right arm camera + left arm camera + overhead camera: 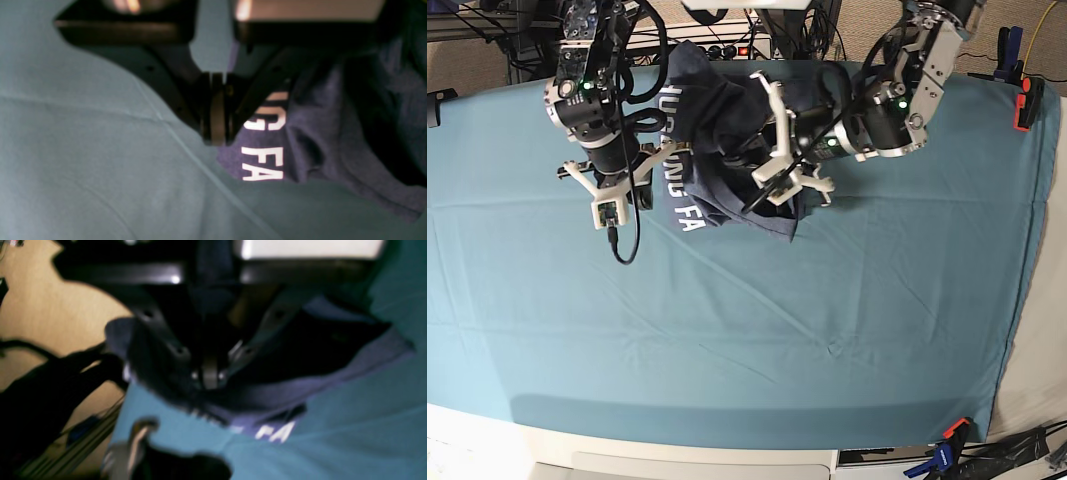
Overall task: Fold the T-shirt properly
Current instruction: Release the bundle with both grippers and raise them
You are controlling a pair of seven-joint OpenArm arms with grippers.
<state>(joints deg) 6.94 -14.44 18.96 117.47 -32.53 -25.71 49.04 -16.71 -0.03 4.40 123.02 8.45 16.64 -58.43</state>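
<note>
Both arms look busy with the first step: getting the shirt (pixel 717 150) spread flat, since it sits bunched at the far edge of the bench (pixel 827 330). Left fingers (pixel 208 376) are together, apparently pinching dark shirt cloth. Right fingers (pixel 217 133) are together too, at the shirt's lettered edge; whether they grip it, I cannot tell. Next move, I'd judge: draw the cloth apart and lay it smooth.

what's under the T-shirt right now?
The teal tablecloth runs under the bunched T-shirt. Both grippers sit shut at its edges; whatever lies beneath the bunched folds is covered.
</note>
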